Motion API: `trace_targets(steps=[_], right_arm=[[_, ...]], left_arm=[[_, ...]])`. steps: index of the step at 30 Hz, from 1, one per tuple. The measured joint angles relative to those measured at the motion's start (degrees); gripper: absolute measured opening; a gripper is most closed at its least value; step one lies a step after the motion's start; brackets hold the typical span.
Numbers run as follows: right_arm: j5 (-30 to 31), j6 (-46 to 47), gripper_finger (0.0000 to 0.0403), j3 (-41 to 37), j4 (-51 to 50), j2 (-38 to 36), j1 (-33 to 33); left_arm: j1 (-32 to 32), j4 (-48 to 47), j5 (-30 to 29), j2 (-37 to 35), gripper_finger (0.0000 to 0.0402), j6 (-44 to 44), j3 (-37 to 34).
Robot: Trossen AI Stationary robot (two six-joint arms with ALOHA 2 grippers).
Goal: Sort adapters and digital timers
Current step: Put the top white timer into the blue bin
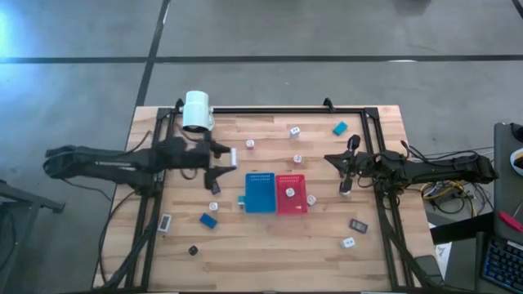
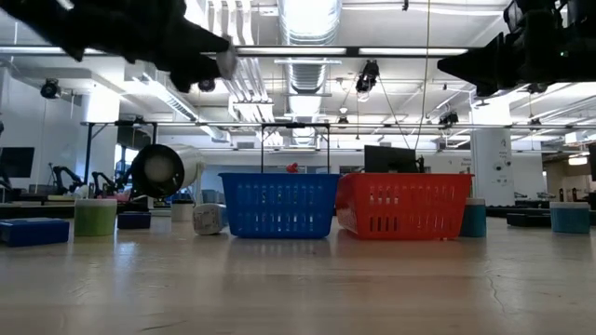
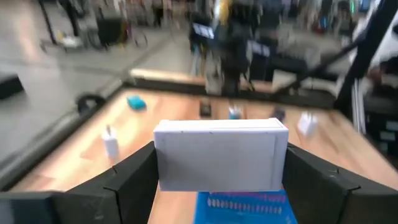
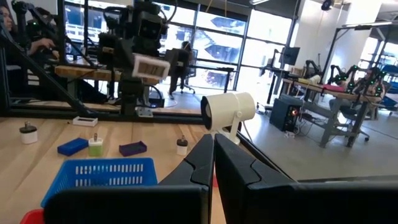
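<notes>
My left gripper [image 1: 230, 158] hangs above the table, left of the blue basket [image 1: 260, 193], shut on a white digital timer [image 3: 221, 154]. The right wrist view shows that timer [image 4: 151, 65] far off in the left arm's fingers. Beside the blue basket stands the red basket [image 1: 290, 194]. My right gripper [image 1: 346, 178] waits shut in the air, right of the red basket. Small white adapters [image 1: 297, 158] and other timers, teal [image 1: 339, 127], blue [image 1: 208, 220] and grey [image 1: 358, 224], lie flat on the wood. My left gripper pinches the white timer by its two short ends [image 3: 163, 163] between its two fingers [image 3: 130, 180]. The fingers reach nearly level from the table's left side. The timer lies across them with a broad face toward the wrist, lifted clear of the table, bare wood below it.
A white cylinder-shaped camera [image 1: 197, 110] stands at the far left corner on the black frame [image 1: 278, 109] that rims the table. Loose adapters [image 1: 349, 242] and a pale timer [image 1: 166, 222] dot the near half. Bare wood lies between them at the near edge.
</notes>
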Motion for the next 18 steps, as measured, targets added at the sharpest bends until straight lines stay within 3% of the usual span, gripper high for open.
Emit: trace_targets(steps=[10, 18], right_arm=[[0.0, 0.2, 0.0008, 0.0, -0.4, 0.0, 0.0], [0.0, 0.2, 0.0008, 0.0, -0.4, 0.0, 0.0]], left_arm=[[-6.1, -18.3, -0.2, 27.4, 0.0287, 2.0, 22.0], [-6.6, -26.3, -0.9, 41.5, 0.0287, 2.7, 31.2]])
